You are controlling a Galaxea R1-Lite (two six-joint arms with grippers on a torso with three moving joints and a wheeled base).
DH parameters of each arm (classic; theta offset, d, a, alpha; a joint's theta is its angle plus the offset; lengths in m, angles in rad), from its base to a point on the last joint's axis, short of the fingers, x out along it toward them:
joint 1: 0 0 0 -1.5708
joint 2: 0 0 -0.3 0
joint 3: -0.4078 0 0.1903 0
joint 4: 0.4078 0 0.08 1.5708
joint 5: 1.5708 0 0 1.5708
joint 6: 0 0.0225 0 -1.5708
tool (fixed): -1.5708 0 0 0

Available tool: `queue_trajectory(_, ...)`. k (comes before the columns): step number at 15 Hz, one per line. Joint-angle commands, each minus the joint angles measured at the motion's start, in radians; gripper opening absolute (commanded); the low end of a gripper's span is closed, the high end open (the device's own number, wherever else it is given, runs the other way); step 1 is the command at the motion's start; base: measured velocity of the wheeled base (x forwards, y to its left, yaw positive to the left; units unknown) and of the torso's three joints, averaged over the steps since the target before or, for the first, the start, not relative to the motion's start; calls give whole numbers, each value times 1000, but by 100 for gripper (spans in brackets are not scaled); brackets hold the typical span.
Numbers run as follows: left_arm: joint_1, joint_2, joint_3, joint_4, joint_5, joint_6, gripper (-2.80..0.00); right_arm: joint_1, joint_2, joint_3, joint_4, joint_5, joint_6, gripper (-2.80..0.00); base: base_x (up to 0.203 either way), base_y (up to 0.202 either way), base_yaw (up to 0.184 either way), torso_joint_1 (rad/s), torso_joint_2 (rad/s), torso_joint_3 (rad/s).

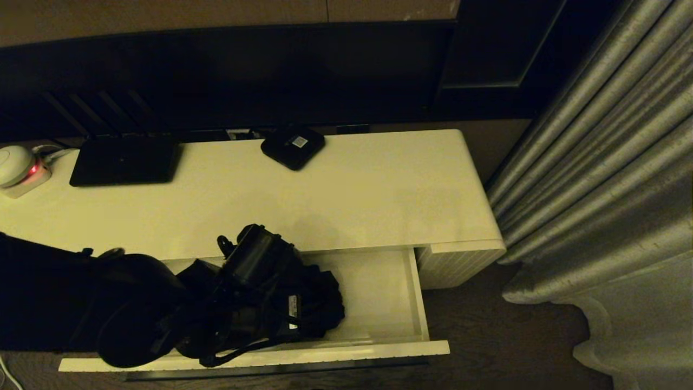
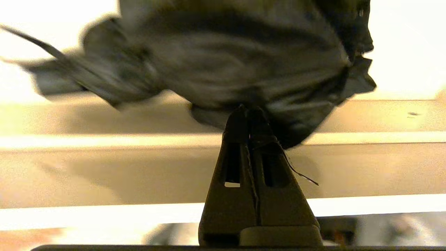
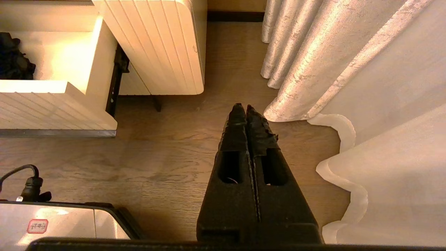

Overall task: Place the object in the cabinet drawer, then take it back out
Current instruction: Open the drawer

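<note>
— Black fabric of the umbrella (image 2: 244, 59) is bunching just ahead of our left gripper (image 2: 248, 111); we are pinching a fold of it with closed fingers, over the open drawer (image 1: 379, 292).

— Is its long axis lying across the drawer?

— We are judging so, not surely. Our right gripper (image 3: 243, 108) is hanging closed and empty, well apart, near the curtain (image 3: 331, 69).
</note>
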Motion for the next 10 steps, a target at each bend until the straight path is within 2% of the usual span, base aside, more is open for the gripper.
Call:
queue_trajectory(1, 0, -55, 9, -2, 23, 113, -280, 0, 1, 0, -1, 0, 0, -280, 0, 0, 0, 0, 0, 0)
queue_trajectory(2, 1, -62, 9, -2, 25, 139, -280, 0, 1, 2, -1, 0, 0, -280, 0, 0, 0, 0, 0, 0)
queue_trajectory(3, 4, -70, 7, -2, 25, 225, -280, 0, 1, 2, 0, 0, 0, -280, 0, 0, 0, 0, 0, 0)
queue_trajectory(8, 44, -135, 7, -14, 23, 894, -280, 0, 1, 0, -1, 0, 0, -280, 0, 0, 0, 0, 0, 0)
queue_trajectory(10, 52, -151, 17, -16, 24, 1052, -280, 0, 1, 1, 0, 0, 0, -280, 0, 0, 0, 0, 0, 0)
